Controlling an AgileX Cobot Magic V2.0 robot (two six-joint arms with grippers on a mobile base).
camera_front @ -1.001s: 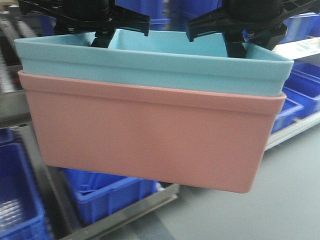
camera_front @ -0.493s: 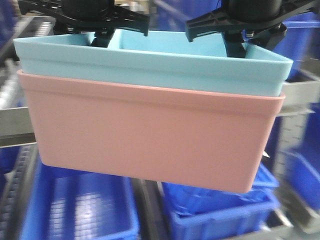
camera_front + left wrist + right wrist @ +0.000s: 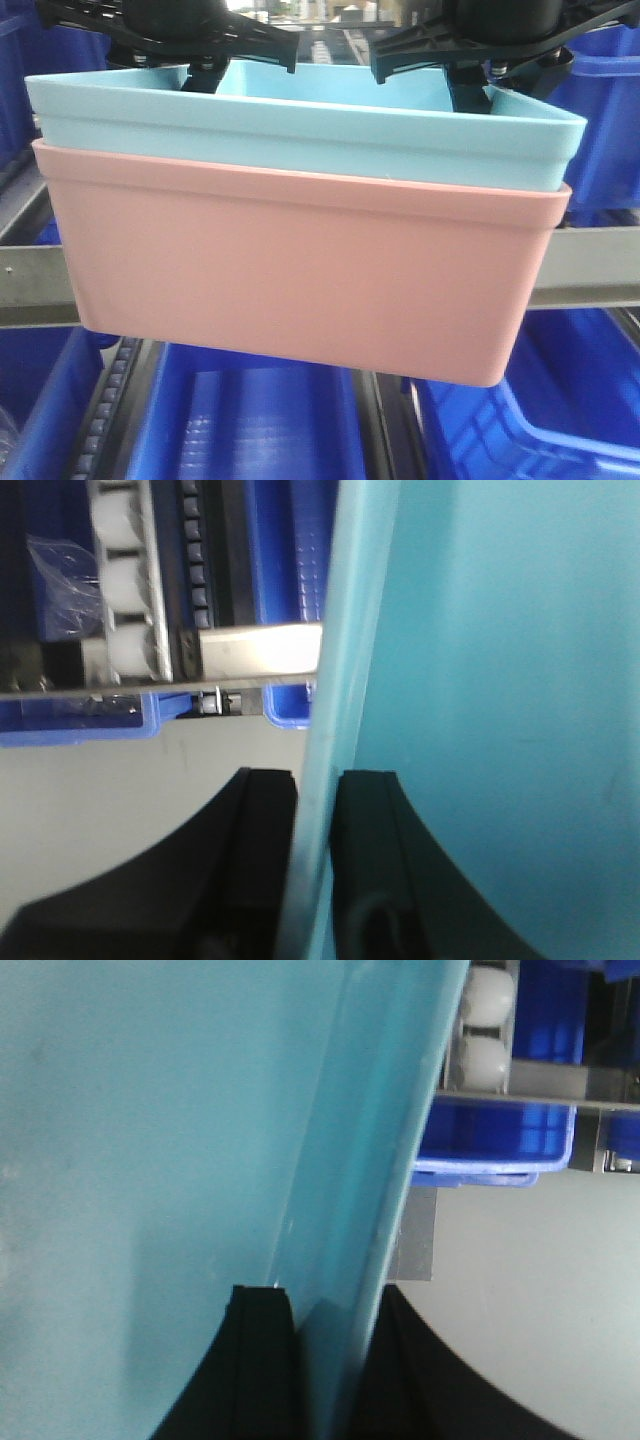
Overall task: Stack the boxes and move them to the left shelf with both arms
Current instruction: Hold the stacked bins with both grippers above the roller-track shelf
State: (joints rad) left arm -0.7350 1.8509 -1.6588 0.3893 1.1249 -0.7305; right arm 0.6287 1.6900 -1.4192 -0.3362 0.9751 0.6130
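The light sky blue box [image 3: 300, 125] sits nested inside the salmon pink box [image 3: 300, 270], and both hang in the air close to the front camera. My left gripper [image 3: 205, 75] comes down from above onto the blue box's far-left rim. My right gripper [image 3: 470, 95] does the same at the far-right rim. In the left wrist view my left gripper [image 3: 315, 800] is shut on the blue box's wall [image 3: 340, 630]. In the right wrist view my right gripper [image 3: 335, 1305] is shut on the blue wall [image 3: 370, 1160]. The left shelf's brushed-metal front bar [image 3: 590, 268] runs straight behind the stack.
Dark royal-blue bins [image 3: 250, 420] sit on the shelf level below the bar, and more [image 3: 600, 110] stand above it. White rollers [image 3: 125, 600] and the metal bar [image 3: 260, 650] show past the left wall; rollers [image 3: 485, 1010] and a blue bin [image 3: 495, 1140] past the right. Grey floor [image 3: 540, 1310] lies beneath.
The background has swung across: the grey floor and slanted racks gave way to the shelf's bar and blue bins squarely behind. The stacked boxes and both grips look the same.
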